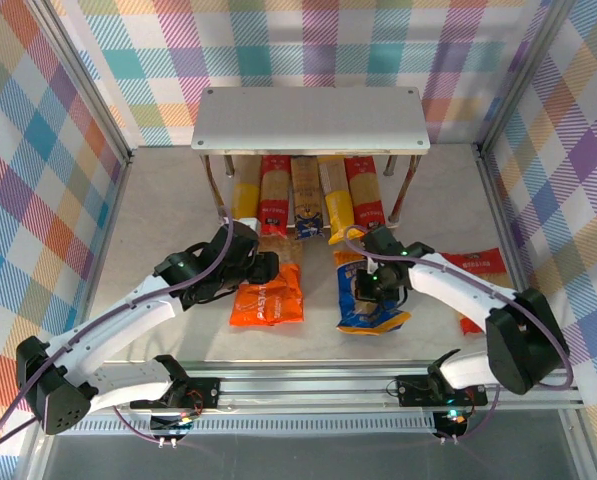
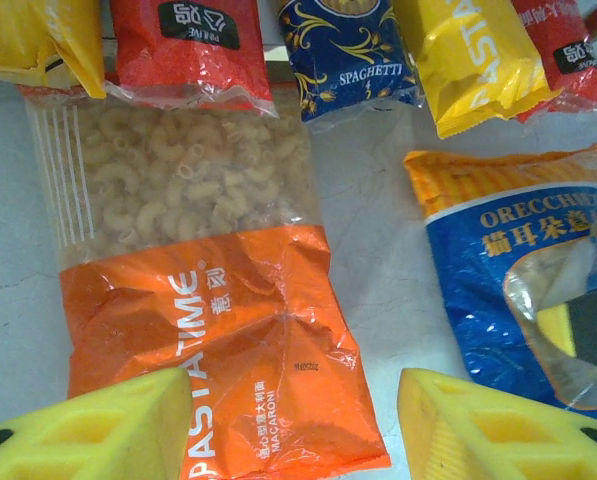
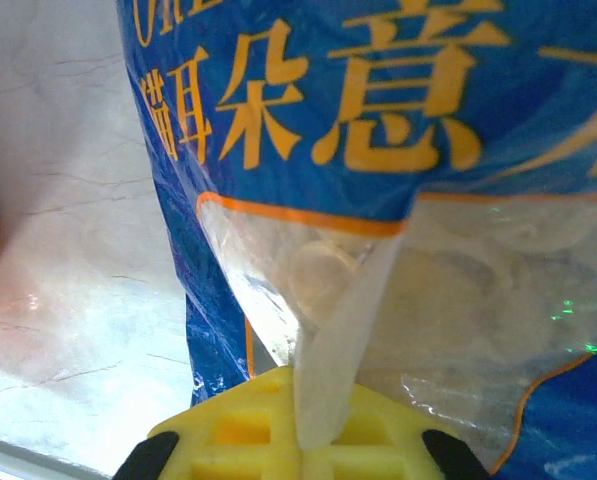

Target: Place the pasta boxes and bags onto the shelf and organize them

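We saw the right end effector (image 3: 318, 440) pinching a thin fold of the blue bag (image 3: 328, 100), which lay on the surface (image 1: 178, 210) at 5 o'clock from the shelf (image 1: 310, 118). We judged a slow, level lift best, since such film may slip. The left end effector (image 2: 288, 425) stood spread over the orange bag (image 2: 238, 320).

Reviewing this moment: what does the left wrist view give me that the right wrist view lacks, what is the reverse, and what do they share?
Left wrist view gives: the orange bag lying flat, the near ends of the five spaghetti packs beyond it, and the left tool with its fingers apart over the orange bag.
Right wrist view gives: a close look at the right tool shut on a fold of clear film.
Shared: the blue bag that the film belongs to, and the pale table.
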Controlling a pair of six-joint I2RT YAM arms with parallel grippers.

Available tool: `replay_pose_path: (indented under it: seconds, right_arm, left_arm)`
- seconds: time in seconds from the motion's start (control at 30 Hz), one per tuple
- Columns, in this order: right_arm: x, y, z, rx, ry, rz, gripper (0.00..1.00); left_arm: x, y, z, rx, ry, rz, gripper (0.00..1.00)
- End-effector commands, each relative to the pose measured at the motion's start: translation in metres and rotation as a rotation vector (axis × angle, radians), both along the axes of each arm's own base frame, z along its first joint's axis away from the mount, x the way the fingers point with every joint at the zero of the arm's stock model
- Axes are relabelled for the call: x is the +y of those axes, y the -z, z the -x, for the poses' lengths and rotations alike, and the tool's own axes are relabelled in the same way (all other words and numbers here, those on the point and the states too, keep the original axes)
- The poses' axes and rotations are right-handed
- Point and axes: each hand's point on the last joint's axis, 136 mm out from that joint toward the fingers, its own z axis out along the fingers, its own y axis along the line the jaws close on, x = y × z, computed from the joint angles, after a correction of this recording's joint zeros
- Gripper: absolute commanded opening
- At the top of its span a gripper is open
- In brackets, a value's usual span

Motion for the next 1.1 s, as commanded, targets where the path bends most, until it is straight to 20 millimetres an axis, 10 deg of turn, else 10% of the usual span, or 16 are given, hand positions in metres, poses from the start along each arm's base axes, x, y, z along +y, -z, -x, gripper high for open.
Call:
replay_pose_path:
  seconds: [0.0,0.7,0.9,1.07]
  right_arm:
    - [0.032,-0.013,-0.015,-0.041,-0.026,-0.08,0.0]
    - [0.079,-0.007,-0.035,-0.05,-0.108,-0.087,0.01]
    - [0.042,-0.025,-0.027,-0.11,-0.097,0.037,0.52]
    - [0.001,-0.06,-0.022,-0.183,-0.053,0.122,0.6]
  left_arm:
    - [0.012,-0.013,-0.001,-0.031,-0.021,-0.01,0.57]
    - [0.025,-0.009,-0.001,-0.03,-0.047,-0.026,0.59]
    - [0.023,0.001,-0.003,-0.012,-0.044,-0.03,0.61]
    - [0.017,0.008,-0.005,0.002,-0.034,-0.023,0.61]
